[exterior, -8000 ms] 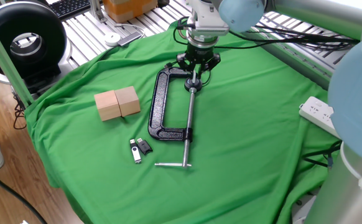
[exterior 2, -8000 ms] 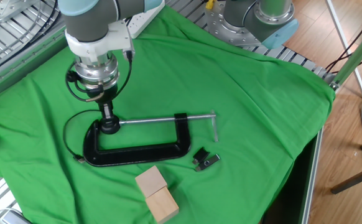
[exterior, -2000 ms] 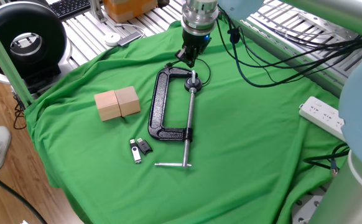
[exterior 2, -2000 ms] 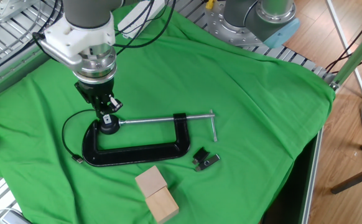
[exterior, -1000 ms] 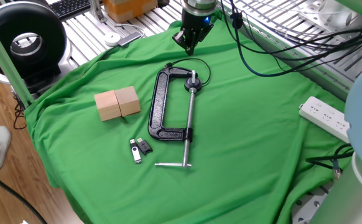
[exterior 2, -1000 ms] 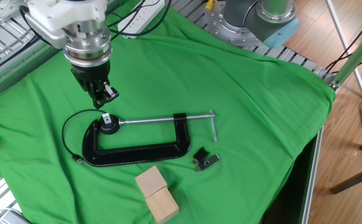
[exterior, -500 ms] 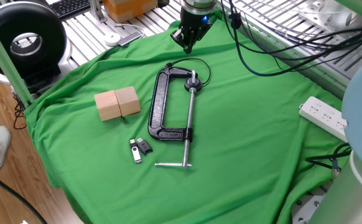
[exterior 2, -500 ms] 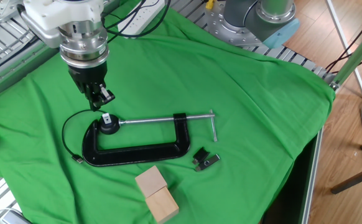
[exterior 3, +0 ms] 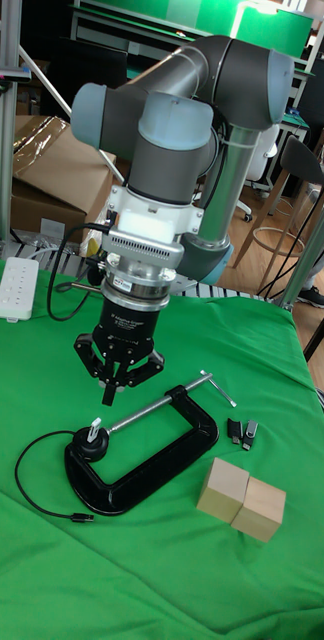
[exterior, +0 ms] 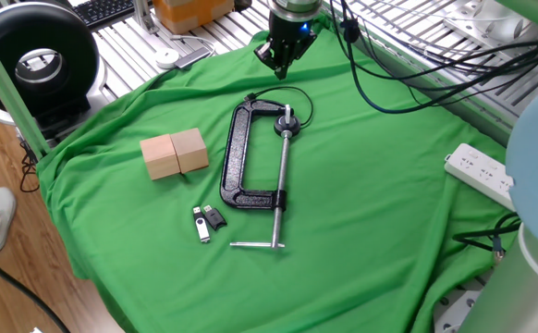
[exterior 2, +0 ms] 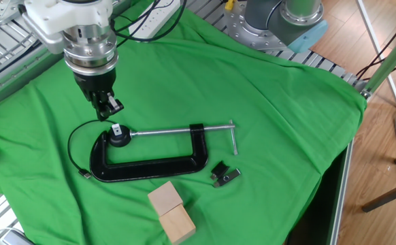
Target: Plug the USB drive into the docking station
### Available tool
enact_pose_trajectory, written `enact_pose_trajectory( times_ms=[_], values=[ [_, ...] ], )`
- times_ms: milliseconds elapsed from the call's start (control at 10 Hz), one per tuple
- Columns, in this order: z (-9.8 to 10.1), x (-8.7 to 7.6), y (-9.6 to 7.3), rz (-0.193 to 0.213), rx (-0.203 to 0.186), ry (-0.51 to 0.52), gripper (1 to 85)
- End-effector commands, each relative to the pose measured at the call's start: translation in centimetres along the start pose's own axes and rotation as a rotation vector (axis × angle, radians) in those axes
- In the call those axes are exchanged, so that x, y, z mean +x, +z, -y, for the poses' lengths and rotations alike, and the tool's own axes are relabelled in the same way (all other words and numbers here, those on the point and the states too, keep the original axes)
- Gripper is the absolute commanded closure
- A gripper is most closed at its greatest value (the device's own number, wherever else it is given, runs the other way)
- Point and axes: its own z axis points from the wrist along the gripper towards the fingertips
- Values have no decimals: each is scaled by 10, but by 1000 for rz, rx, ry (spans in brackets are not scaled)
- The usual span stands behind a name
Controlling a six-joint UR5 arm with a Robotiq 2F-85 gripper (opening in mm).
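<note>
USB drive point(exterior: 201, 226) lies beside my clamp point(exterior: 250, 157); my gripper point(exterior 3: 110, 389) hovers above, fingers closed, empty.

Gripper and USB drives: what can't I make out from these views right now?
- Gripper: clear enough to tell that it holds nothing.
- Small plug on the clamp: a white USB drive, upright in a round black dock.
- USB drives: metal connectors visible.
- Docking station: visible in every view.

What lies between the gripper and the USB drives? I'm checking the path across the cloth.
In one fixed view, the black C-clamp lies between the gripper and the two USB drives; the wooden blocks sit off to the side.
</note>
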Motion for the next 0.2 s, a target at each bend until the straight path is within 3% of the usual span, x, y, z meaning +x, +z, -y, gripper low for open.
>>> enact_pose_trajectory(
  times_ms=[0, 100],
  values=[
    [-9, 1, -1, -6, -33, 21, 840],
    [-9, 2, -1, -11, -33, 26, 840]
  ],
)
